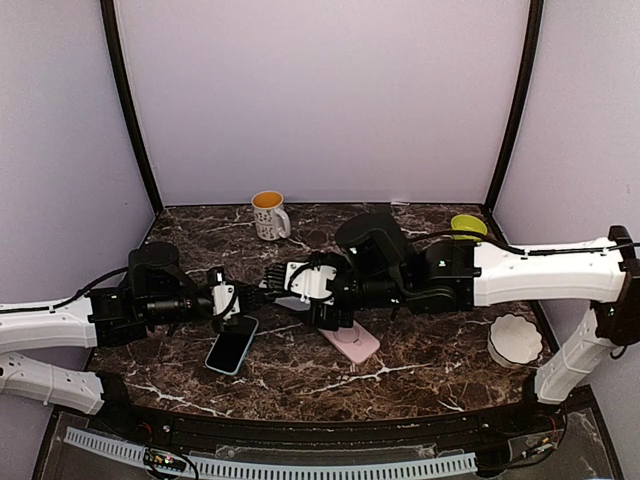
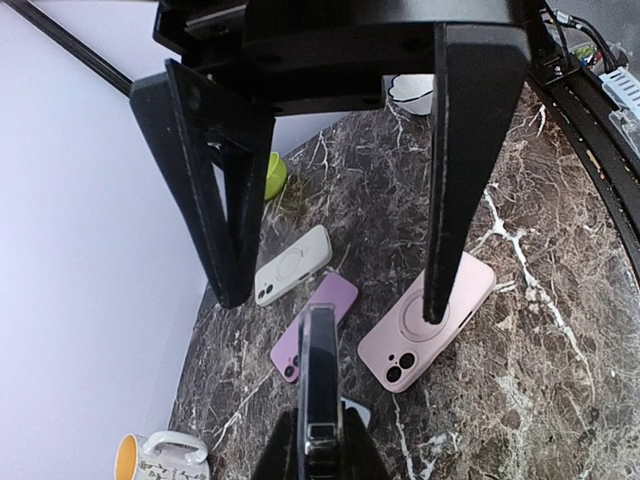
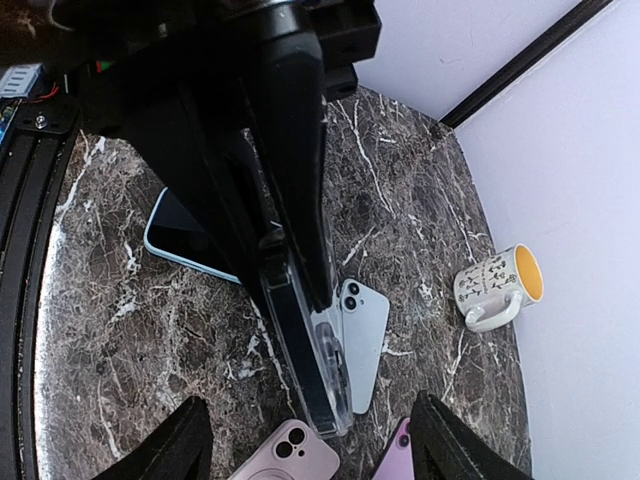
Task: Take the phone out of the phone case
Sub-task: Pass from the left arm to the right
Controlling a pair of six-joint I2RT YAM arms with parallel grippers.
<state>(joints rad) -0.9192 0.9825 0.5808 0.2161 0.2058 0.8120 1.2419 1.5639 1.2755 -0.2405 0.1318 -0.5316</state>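
A dark phone in a clear case [image 3: 305, 350] is held edge-up above the table by my left gripper [image 2: 320, 440], which is shut on its near end. It also shows in the left wrist view [image 2: 320, 365]. My right gripper [image 3: 305, 405] faces it, wide open. Its fingers [image 2: 455, 180] stand on either side of the case's free end without touching it. In the top view the two grippers meet at mid-table, left [image 1: 250, 297] and right [image 1: 278, 287].
On the marble lie a pink case [image 1: 352, 340], a purple one [image 2: 315, 325], a white one [image 2: 290, 265], a screen-up phone [image 1: 232, 345] and a light-blue face-down phone [image 3: 365, 335]. A mug [image 1: 268, 215], a green bowl [image 1: 468, 225] and a white bowl [image 1: 514, 340] stand around.
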